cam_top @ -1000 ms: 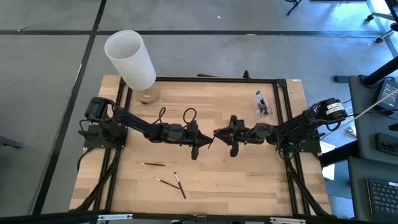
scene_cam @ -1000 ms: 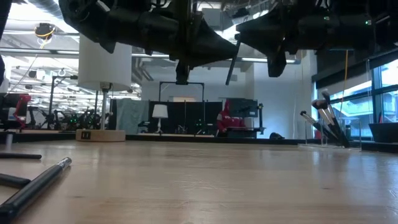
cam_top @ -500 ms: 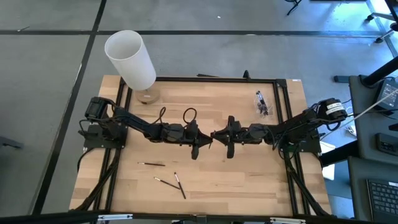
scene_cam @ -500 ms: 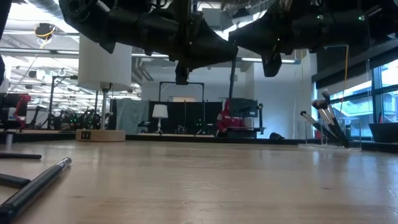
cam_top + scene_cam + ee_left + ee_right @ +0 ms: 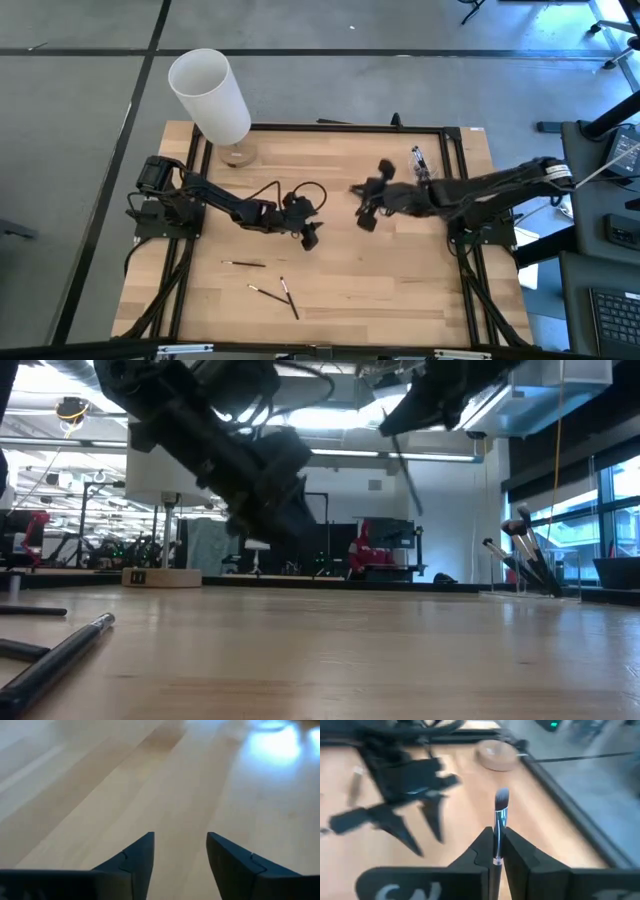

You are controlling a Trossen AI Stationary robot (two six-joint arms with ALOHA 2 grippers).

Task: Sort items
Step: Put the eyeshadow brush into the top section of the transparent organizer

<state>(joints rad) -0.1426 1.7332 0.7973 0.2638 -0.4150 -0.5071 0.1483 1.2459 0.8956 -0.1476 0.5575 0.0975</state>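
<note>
My right gripper (image 5: 499, 851) is shut on a slim dark makeup brush (image 5: 500, 815) with a tufted tip, high above the table's middle (image 5: 366, 205). In the low view the brush (image 5: 405, 470) slants down from it. My left gripper (image 5: 180, 850) is open and empty, above the bare wood left of centre (image 5: 308, 236). Three more brushes (image 5: 243, 264) (image 5: 265, 292) (image 5: 290, 298) lie flat on the table near its front left. All three of them show in the low view (image 5: 60, 650). My right gripper pinches the brush's handle (image 5: 497, 854) between its two fingers, just behind the metal collar. The brush lies along the fingers, and its tufted tip (image 5: 502, 796) sticks out past the fingertips. The brush is lifted clear of the table and slants downward.
A big white cylinder (image 5: 210, 95) stands on a round wooden base (image 5: 236, 155) at the far left corner. A clear holder with several brushes (image 5: 422, 167) sits at the far right, also in the low view (image 5: 525, 560). A black frame edges the table.
The two grippers stood tip to tip over the table's middle and have drawn apart. My right gripper has gone up and toward the far right with the brush. My left gripper has pulled back toward the table's left and tipped downward.
</note>
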